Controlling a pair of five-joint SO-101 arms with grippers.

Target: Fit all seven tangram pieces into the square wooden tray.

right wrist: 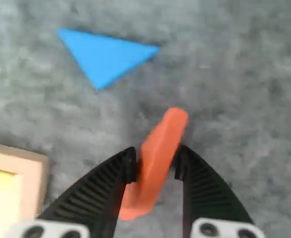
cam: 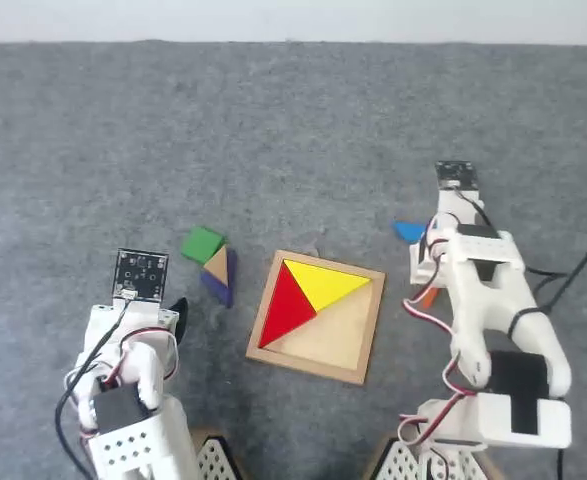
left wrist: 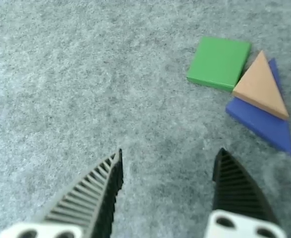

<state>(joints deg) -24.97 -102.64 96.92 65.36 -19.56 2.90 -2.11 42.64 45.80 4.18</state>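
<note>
Now the orange piece (right wrist: 170,126), pinched edgewise by the right gripper (right wrist: 155,151), should be laid flat in the bare lower half of the wooden tray (cam: 333,340); the left gripper (left wrist: 170,152) is spread wide, empty

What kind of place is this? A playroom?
Probably a robot test bench: two small robot arms at a grey felt table, a wooden tangram tray, the right end effector gripping an orange piece.
</note>
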